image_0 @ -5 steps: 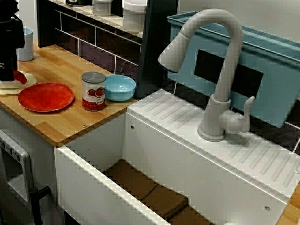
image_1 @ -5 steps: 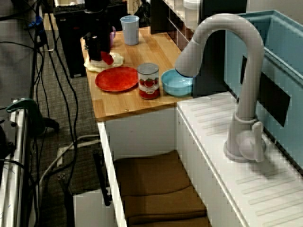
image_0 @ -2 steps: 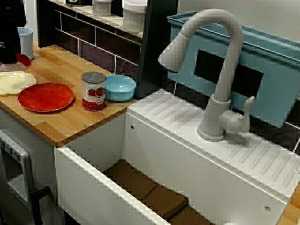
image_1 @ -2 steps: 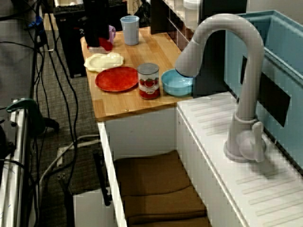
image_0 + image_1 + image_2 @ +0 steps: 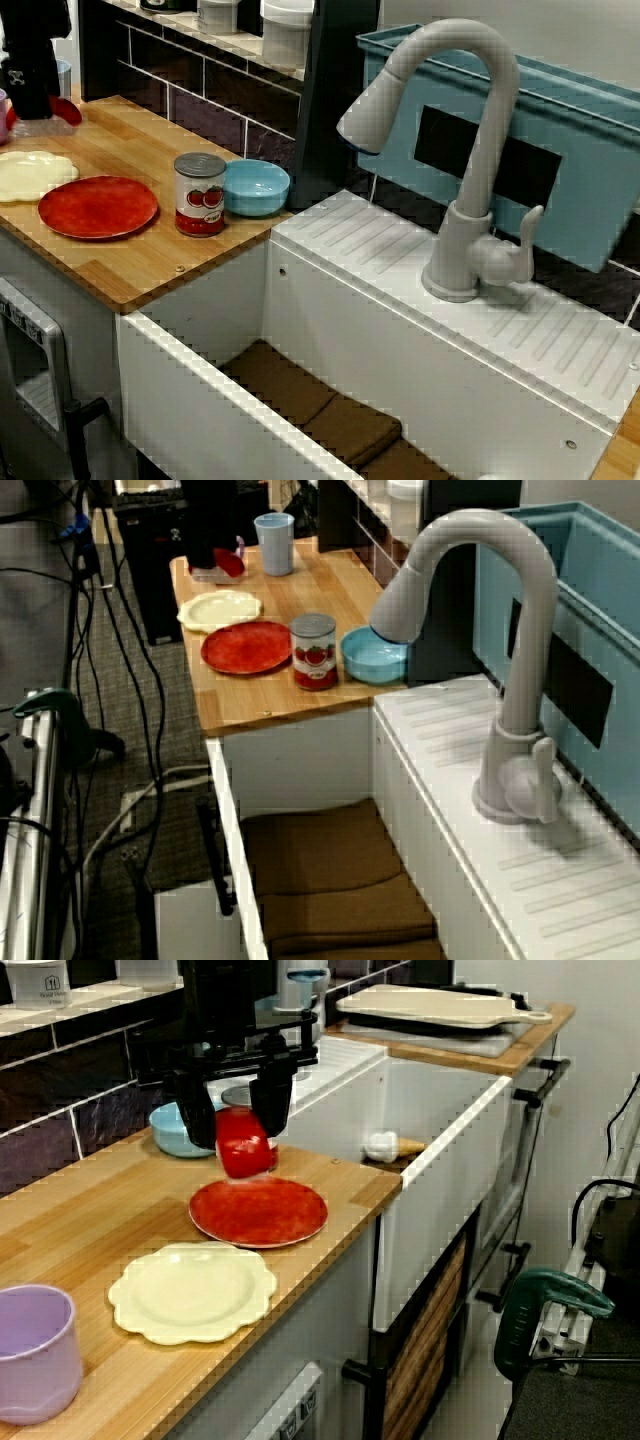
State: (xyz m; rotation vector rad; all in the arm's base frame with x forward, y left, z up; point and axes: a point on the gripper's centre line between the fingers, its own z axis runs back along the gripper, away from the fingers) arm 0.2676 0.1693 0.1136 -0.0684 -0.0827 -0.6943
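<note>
My black gripper (image 5: 238, 1130) hangs over the wooden counter (image 5: 90, 1210), shut on a small red object (image 5: 245, 1152) with one finger on each side. The object is off the surface, above the cream plate. Seen across the sink, the gripper (image 5: 36, 105) is at the far left with the red object (image 5: 66, 110) at its tip, above the cream scalloped plate (image 5: 30, 172). Along the counter from the sink end, the gripper (image 5: 212, 564) and red object (image 5: 230, 564) sit between the red plate and a blue cup (image 5: 274, 542).
A tomato can (image 5: 200, 194) and a blue bowl (image 5: 256, 187) stand beside the red plate (image 5: 98, 207). A purple cup (image 5: 35, 1365) stands by the cream plate (image 5: 192, 1293). The white sink (image 5: 200, 390) holds brown cloths (image 5: 320, 410), with a tall faucet (image 5: 460, 150) behind.
The gripper rose from the cream plate with the red object in it and moved toward the back of the counter, nearer the blue cup. The cream plate now lies bare.
</note>
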